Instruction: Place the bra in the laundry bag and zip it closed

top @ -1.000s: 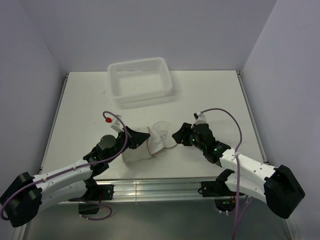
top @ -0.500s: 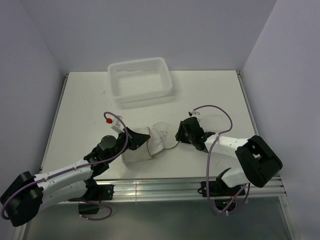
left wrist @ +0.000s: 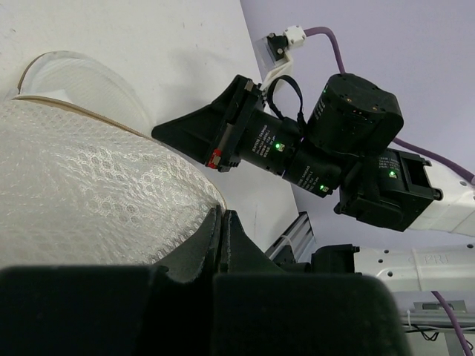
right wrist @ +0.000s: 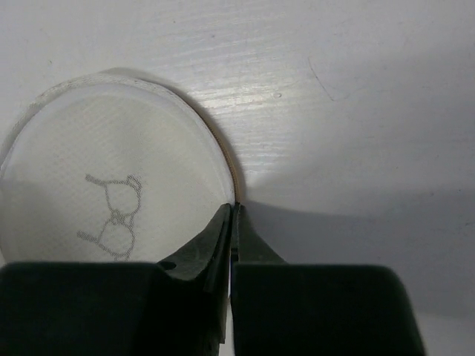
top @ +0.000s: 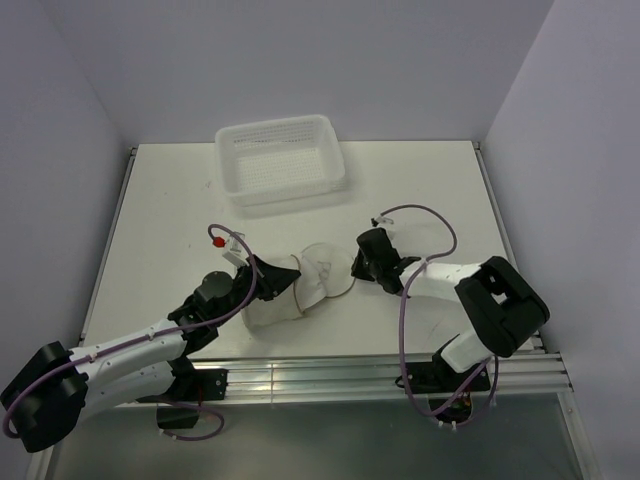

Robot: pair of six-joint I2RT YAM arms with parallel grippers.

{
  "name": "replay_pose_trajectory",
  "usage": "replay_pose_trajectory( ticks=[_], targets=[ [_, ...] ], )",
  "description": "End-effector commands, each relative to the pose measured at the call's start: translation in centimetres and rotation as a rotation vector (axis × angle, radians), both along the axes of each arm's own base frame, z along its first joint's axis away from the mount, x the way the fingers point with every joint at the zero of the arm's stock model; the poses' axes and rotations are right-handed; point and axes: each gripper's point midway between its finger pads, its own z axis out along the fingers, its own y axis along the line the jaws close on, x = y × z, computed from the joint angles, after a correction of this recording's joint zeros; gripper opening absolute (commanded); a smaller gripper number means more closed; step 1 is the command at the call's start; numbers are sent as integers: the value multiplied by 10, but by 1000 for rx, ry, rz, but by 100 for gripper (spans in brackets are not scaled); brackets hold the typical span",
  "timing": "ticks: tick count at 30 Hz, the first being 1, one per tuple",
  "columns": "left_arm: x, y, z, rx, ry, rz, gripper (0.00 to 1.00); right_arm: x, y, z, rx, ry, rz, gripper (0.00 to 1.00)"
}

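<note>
The laundry bag [top: 322, 270] lies open at the table's near middle, a flat pale disc with a small bra drawing [right wrist: 111, 215] joined to a domed mesh half [left wrist: 89, 185]. White fabric fills the domed half under the mesh; this looks like the bra [top: 268, 308], though its shape is not clear. My left gripper [top: 292, 272] is shut on the domed half's beige rim [left wrist: 211, 204]. My right gripper [top: 352, 272] is shut on the flat disc's right rim [right wrist: 234, 200]. Its black fingers [left wrist: 185, 133] also show in the left wrist view.
A white perforated basket [top: 226, 165] stands at the back of the table, left of centre, with nothing in it. Walls close the table on the left, right and back. A metal rail [top: 320, 375] runs along the near edge between the arm bases.
My right gripper has moved down to the flat disc's rim and gone from open to shut on it. The left arm and the bag have stayed still.
</note>
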Motion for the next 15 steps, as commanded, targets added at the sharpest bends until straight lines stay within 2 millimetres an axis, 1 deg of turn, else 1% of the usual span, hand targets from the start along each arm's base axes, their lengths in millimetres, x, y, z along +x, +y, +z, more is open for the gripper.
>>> replay_pose_trajectory(
  ticks=[1,3,4,6,7,8,9,10,11,12,13,14,15],
  targets=[
    [1,-2,14,-31,-51,-10,0,-4,-7,7,-2,-34,-27,0],
    [2,-3,17,-28,-61,-11,0,2,-8,31,29,-106,-37,0],
    [4,-3,23,-32,-74,-2,0,4,-7,63,80,-195,-39,0],
    [6,-2,27,-15,-84,6,0,2,-12,97,107,-279,-40,0],
    [8,-1,36,-23,-102,16,0,0,-13,142,161,-380,-38,0],
    [9,0,39,-20,-107,24,0,-6,-21,153,133,-398,-40,0],
    [10,2,38,-2,-107,30,0,-8,-23,178,148,-440,-40,0],
    [10,3,42,-6,-115,36,0,-19,-25,212,195,-511,-28,0],
    [12,6,43,-4,-117,51,0,-28,-30,221,184,-516,-12,0],
    [12,7,42,-2,-116,58,0,-34,-31,237,201,-538,0,0],
    [12,8,43,0,-115,64,0,-44,-33,275,256,-601,16,0],
    [13,9,43,0,-115,67,0,-50,-33,282,254,-599,42,0],
    [14,8,45,-4,-118,67,0,-55,-29,297,275,-614,65,0]
  ],
)
